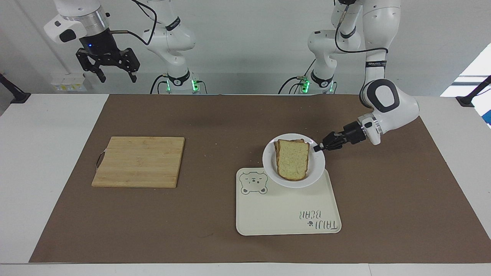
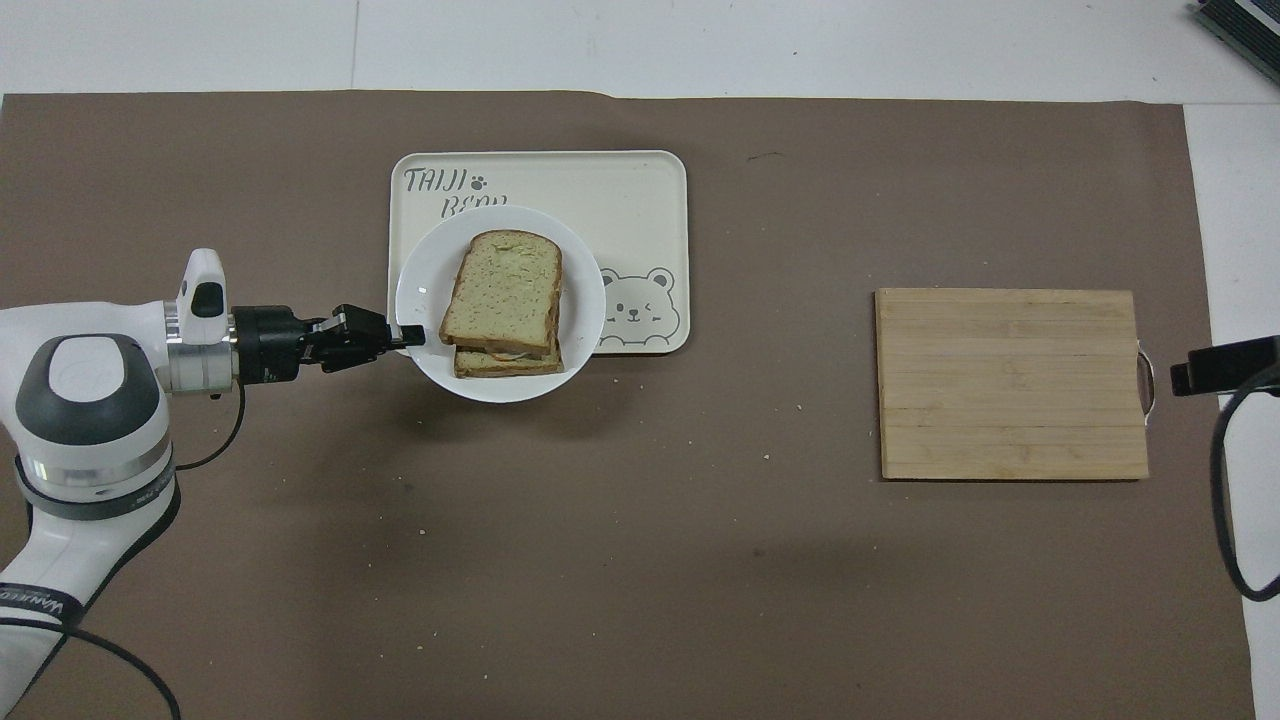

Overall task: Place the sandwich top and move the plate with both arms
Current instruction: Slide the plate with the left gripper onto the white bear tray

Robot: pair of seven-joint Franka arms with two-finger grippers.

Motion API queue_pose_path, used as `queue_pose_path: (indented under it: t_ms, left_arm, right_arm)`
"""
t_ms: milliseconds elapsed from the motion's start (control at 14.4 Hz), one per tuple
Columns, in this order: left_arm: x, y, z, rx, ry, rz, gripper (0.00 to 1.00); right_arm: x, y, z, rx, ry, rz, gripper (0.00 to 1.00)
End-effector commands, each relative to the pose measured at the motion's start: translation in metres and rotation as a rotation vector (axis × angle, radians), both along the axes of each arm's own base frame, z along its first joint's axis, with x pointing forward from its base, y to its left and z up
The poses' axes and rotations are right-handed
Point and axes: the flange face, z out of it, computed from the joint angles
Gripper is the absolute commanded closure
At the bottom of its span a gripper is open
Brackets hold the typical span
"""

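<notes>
Left pincer (image 1: 317,148) is clenched on the rim of the plate (image 1: 316,168), gripping the edge toward the left arm's end of the surface (image 1: 215,126). Plate is up off the brown mat, hanging over the tray (image 1: 284,214) corner nearest the robots; in the overhead view it sits centre-left of frame, covering part of the tray's lettering. The sandwich top (image 1: 293,158) already lies on the stack, slightly skewed against the lower slice (image 2: 505,362), so the placing half looks done.

Right pincer (image 1: 108,66) is released, fingers spread, parked high at the upper left of the facing view; that arm waits. Cutting board (image 1: 139,161) is well apart, mid-left in that view.

Step in hand, as I read it: carry the plate onto the tray and set it down.

How to do it well:
- One-sided rim grip means the free edge wants to droop. Keep the plate level, move slowly.
- No sudden stops: the top slice is only resting there and could slide.
- Clear the tray's raised lip before lowering; centre the plate over the flat of the tray, not the rim.
- Lower until the plate sits flat, then let go and back out sideways, low, without hooking the rim.
</notes>
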Motion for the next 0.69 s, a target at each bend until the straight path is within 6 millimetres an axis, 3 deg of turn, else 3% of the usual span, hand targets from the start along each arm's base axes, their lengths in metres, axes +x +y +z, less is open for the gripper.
queue_pose_path:
  t_ms: [0, 208, 347, 485, 555, 624]
  left_arm:
    - [0.043, 0.001, -0.022, -0.013, -0.016, 0.022, 1.0]
    - [0.059, 0.001, -0.046, 0.027, -0.022, 0.057, 1.0]
    - [0.066, -0.02, -0.063, 0.063, -0.039, 0.069, 1.0]
    - [0.066, -0.028, -0.071, 0.079, -0.041, 0.074, 1.0]
    - [0.067, -0.026, -0.07, 0.082, -0.043, 0.074, 0.83]
    - [0.067, -0.02, -0.069, 0.076, -0.041, 0.072, 0.01]
  right_arm:
    - [-0.002, -0.003, -0.002, 0.012, 0.002, 0.011, 0.0]
    - [-0.002, -0.002, -0.002, 0.014, 0.002, 0.011, 0.0]
    - [-0.002, -0.002, -0.002, 0.014, 0.002, 0.011, 0.0]
    - [-0.002, -0.003, -0.002, 0.012, 0.002, 0.011, 0.0]
    - [-0.002, -0.002, -0.002, 0.014, 0.002, 0.011, 0.0]
    - [-0.002, -0.002, -0.002, 0.014, 0.002, 0.011, 0.0]
